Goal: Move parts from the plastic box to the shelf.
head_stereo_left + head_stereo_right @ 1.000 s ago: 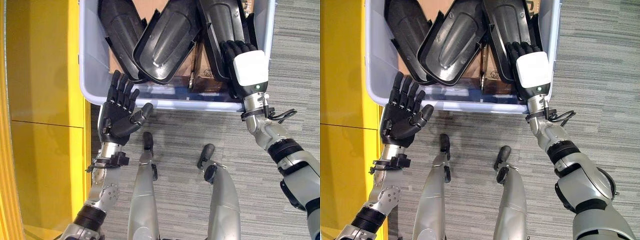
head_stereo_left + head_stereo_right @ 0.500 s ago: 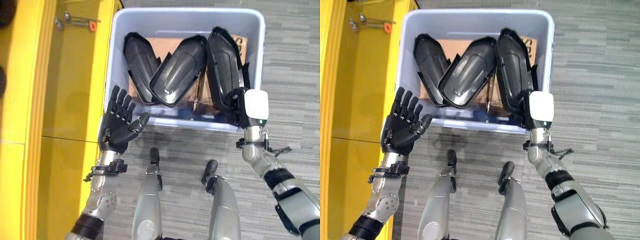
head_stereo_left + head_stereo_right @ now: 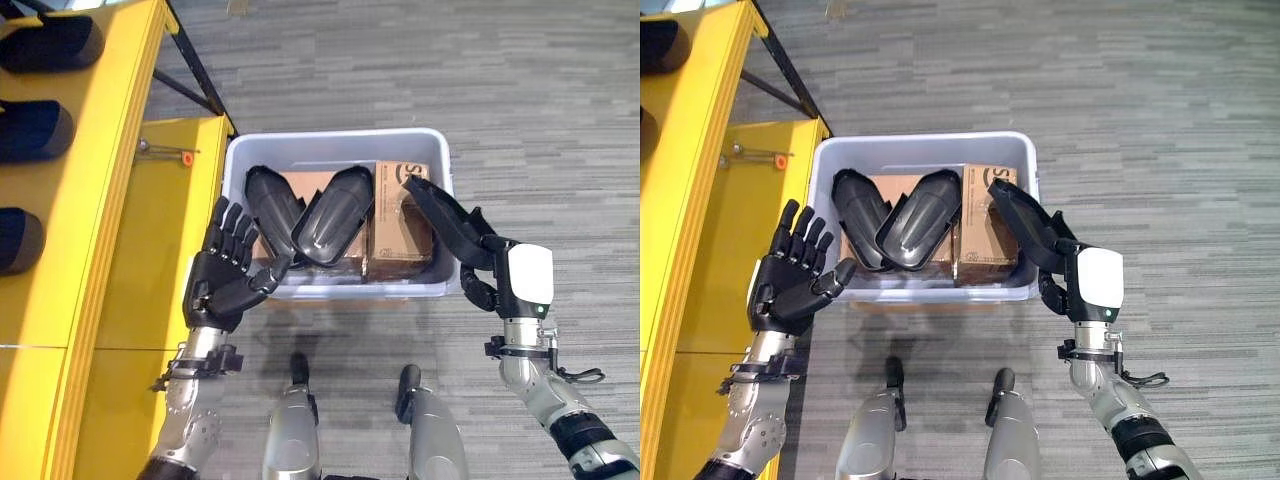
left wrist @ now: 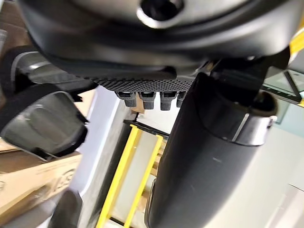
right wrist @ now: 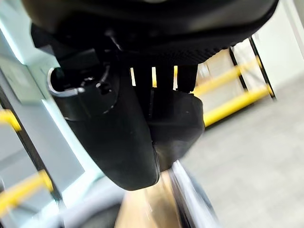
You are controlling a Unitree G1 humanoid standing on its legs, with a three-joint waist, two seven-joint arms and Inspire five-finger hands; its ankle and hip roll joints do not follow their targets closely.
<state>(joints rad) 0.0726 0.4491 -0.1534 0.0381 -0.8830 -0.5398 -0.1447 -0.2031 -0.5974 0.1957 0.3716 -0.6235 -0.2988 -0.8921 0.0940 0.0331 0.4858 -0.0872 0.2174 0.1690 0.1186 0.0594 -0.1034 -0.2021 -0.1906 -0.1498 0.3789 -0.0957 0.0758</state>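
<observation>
My right hand (image 3: 500, 280) curls its fingers round a black shell part (image 3: 445, 222), lifted at the plastic box's (image 3: 335, 143) four o'clock corner; left hand (image 3: 225, 272) spread wide. A loose end-grip could let it swing and drop before the yellow shelf (image 3: 95, 180).

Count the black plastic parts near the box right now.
3: two black moulded plastic shells lean together inside the pale plastic box; a third is held by the right hand. Others may lie hidden beneath.

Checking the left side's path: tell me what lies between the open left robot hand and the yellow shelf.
Nothing. In the left eye view, the left robot hand hovers over the plastic box's left rim, just beside the yellow shelf.
</observation>
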